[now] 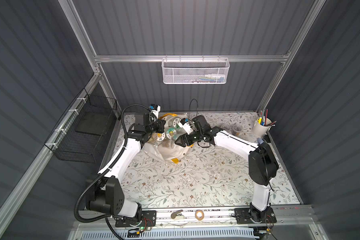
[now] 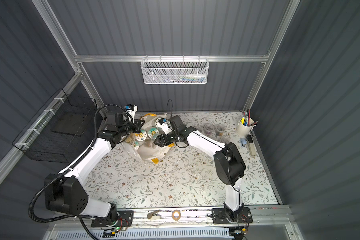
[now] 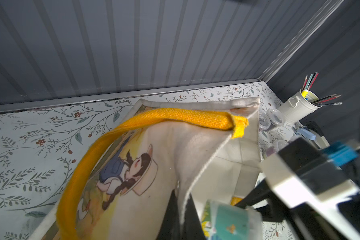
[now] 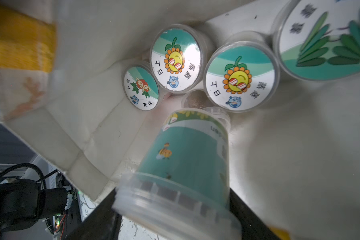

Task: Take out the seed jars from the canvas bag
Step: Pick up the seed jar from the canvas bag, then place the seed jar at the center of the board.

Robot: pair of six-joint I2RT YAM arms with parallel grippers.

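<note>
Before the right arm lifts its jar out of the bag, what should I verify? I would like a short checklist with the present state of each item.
1. Grip of the right gripper on the teal-labelled jar: ok, a finger on each side.
2. Hold of the left gripper on the rim of the canvas bag: ok.
3. Held jar free of the lids beside it: cannot tell.
4. Bare table for setting it down: ok.
5. Bag emptied: not ok, four pictured-lid jars are inside.
</note>
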